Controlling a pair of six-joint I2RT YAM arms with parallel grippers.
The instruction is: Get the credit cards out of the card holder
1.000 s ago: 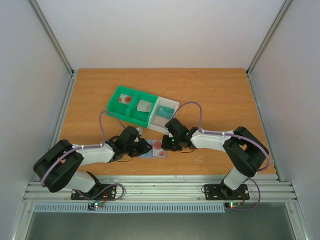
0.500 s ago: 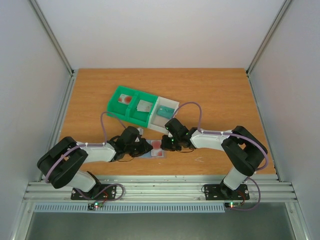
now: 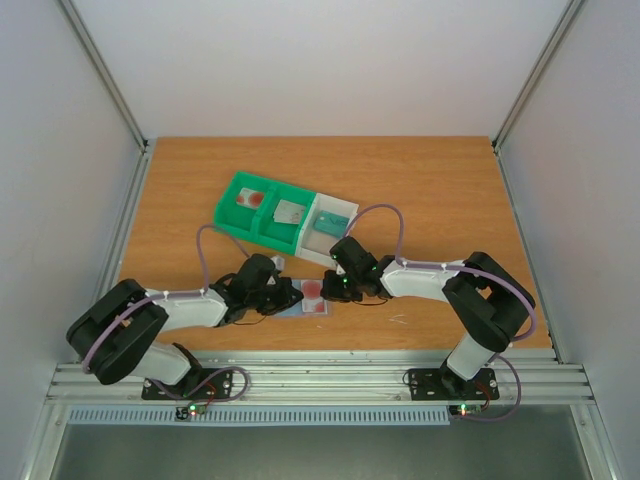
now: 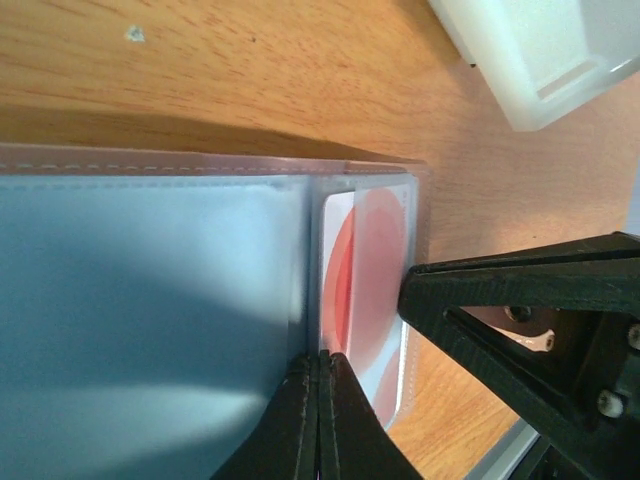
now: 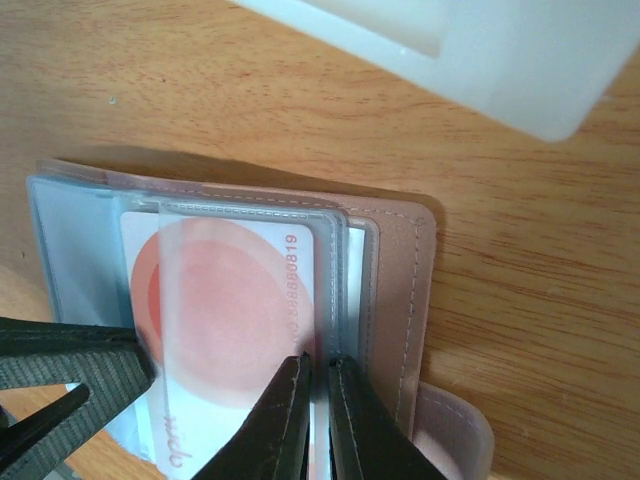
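Note:
The card holder [image 3: 297, 298] lies open on the table between my two grippers. In the right wrist view its pink cover [image 5: 400, 290] and clear sleeves show. A white credit card with a red disc [image 5: 215, 300] sticks partway out of a sleeve. My right gripper [image 5: 318, 368] is shut on the sleeve edges beside that card. In the left wrist view the same card [image 4: 365, 260] lies next to a slate-blue page [image 4: 150, 330]. My left gripper [image 4: 320, 362] is shut, its tips pinching the card's edge. The right gripper's finger [image 4: 520, 300] rests at the card's other side.
A green-and-white three-compartment tray [image 3: 262, 226] stands just behind the holder, with cards in its compartments. Its white end [image 4: 540, 50] is close to both grippers and also shows in the right wrist view as the tray's white end [image 5: 480, 50]. The table's front rail runs right at the arms' bases.
My left gripper's jaws have closed at the card's edge, and the left arm has shifted slightly. The right gripper has tightened a little and stayed in place.

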